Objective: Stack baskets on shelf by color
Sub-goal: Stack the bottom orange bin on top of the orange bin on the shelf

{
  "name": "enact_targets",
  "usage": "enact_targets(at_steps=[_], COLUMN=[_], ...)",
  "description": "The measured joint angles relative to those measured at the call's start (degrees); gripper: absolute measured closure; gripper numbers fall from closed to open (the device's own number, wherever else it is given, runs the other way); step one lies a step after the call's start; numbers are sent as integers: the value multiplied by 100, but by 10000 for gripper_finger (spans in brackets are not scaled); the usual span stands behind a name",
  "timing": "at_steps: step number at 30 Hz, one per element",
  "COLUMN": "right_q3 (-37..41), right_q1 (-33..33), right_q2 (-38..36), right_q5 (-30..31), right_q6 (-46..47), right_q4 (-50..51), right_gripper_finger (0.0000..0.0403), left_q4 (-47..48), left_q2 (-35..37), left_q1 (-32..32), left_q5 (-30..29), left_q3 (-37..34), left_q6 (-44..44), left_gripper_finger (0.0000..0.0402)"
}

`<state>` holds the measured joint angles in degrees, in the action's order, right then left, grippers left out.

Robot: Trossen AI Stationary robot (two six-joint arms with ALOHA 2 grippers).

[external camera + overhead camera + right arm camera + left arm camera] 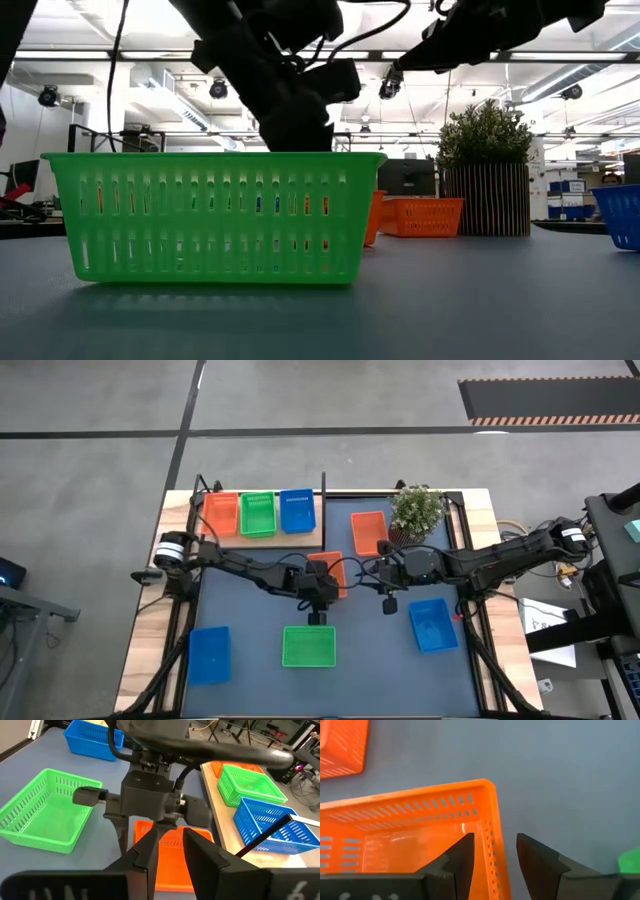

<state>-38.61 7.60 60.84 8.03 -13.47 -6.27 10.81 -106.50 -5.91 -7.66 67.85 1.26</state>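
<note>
Mid-bench, just off the light wooden shelf (262,536): an orange plastic mesh basket (410,840), light, thin-walled, flexible, best pinched at the rim, its end wall between the left gripper (492,862) jaws, still apart; right gripper (167,852) part-open above, empty.

I see three baskets (257,513) side by side on the shelf (262,538) at the mat's (250,645) far edge. Right of the shelf lies another basket (368,532), the potted plant (417,510) beside it. Mid-mat, one basket (333,570) sits between both grippers. Three more baskets (309,646) line the near side.
</note>
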Motion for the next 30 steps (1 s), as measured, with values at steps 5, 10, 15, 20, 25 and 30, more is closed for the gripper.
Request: enact_targets(at_steps=[5, 10, 15, 20, 25, 30], right_q3=[0, 0, 0, 2, 9, 9], right_q1=[0, 0, 0, 0, 0, 0], right_q2=[0, 15, 15, 15, 15, 15], right_q5=[0, 0, 0, 0, 0, -54], right_q6=[-32, -61, -66, -68, -68, -70], right_q4=[1, 1, 3, 58, 178, 173], right_gripper_finger=[323, 323, 331, 335, 333, 336], left_q4=[6, -1, 48, 217, 519, 1573], left_q2=[-52, -50, -44, 100, 677, 1435], left_q1=[33, 33, 33, 15, -72, -214], left_q5=[34, 42, 231, 207, 153, 96], left_q3=[0, -14, -26, 61, 29, 4], left_q6=[138, 139, 52, -232, -490, -778], left_gripper_finger=[273, 324, 393, 399, 401, 401])
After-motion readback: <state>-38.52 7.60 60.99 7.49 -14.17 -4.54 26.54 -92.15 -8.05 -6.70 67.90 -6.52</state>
